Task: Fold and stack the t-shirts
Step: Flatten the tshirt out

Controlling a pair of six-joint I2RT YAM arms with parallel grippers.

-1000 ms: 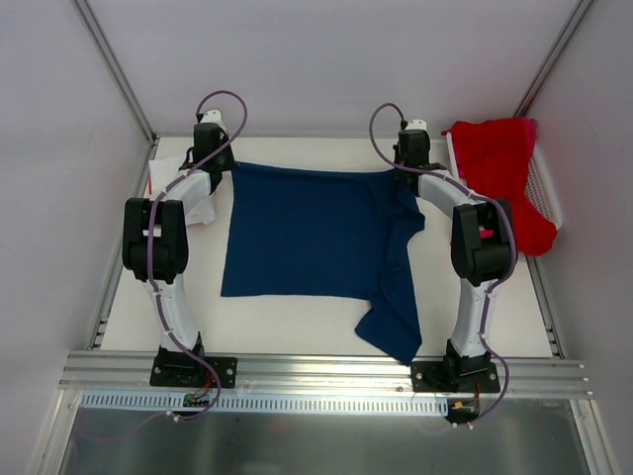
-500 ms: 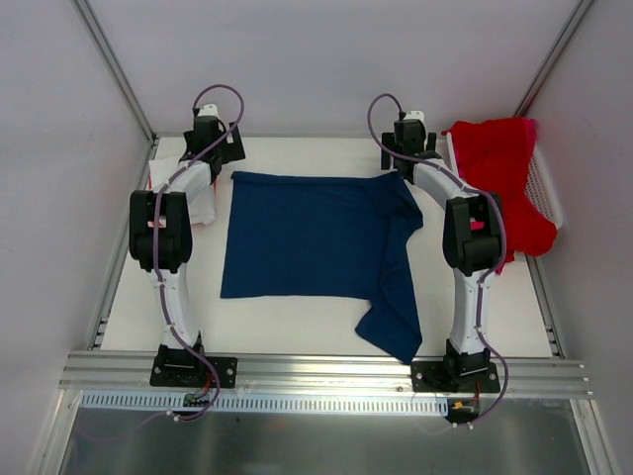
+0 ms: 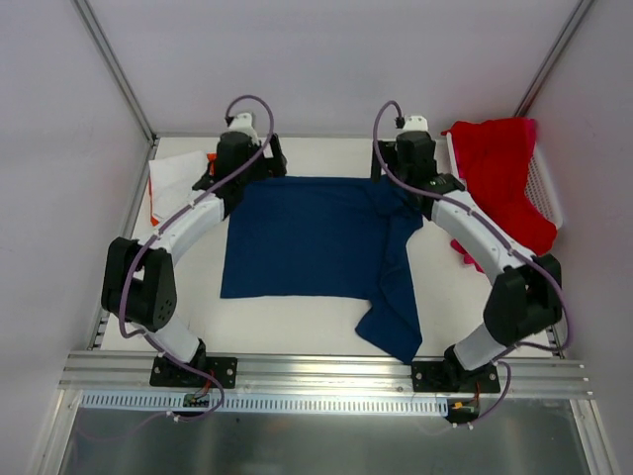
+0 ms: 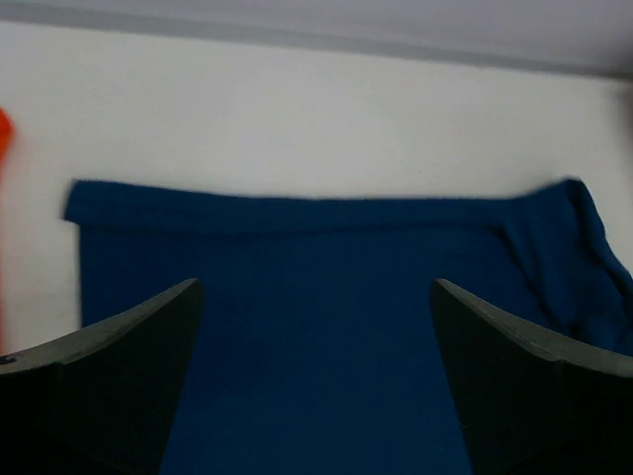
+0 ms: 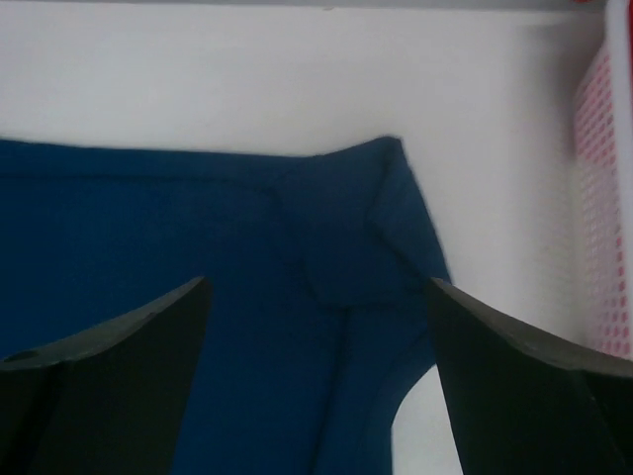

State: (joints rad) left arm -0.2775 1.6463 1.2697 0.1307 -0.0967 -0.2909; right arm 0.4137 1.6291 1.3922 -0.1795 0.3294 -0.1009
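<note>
A navy blue t-shirt lies spread on the white table, its right side and sleeve bunched and trailing toward the near edge. My left gripper hovers open over the shirt's back left part, with nothing between its fingers. In the left wrist view the gripper frames flat navy cloth. My right gripper hovers open over the back right corner. In the right wrist view the gripper stands above the creased navy sleeve area. A white t-shirt with an orange one lies at the back left. A red t-shirt drapes over the basket.
A white mesh basket stands at the back right, also at the right edge of the right wrist view as the basket. A metal rail runs along the near table edge. Grey walls close the back and sides.
Both grippers opened and let go of the navy shirt's back corners. The left gripper shifted right over the shirt. Both arms' elbows swung outward and lower. The back edge now lies flat.
</note>
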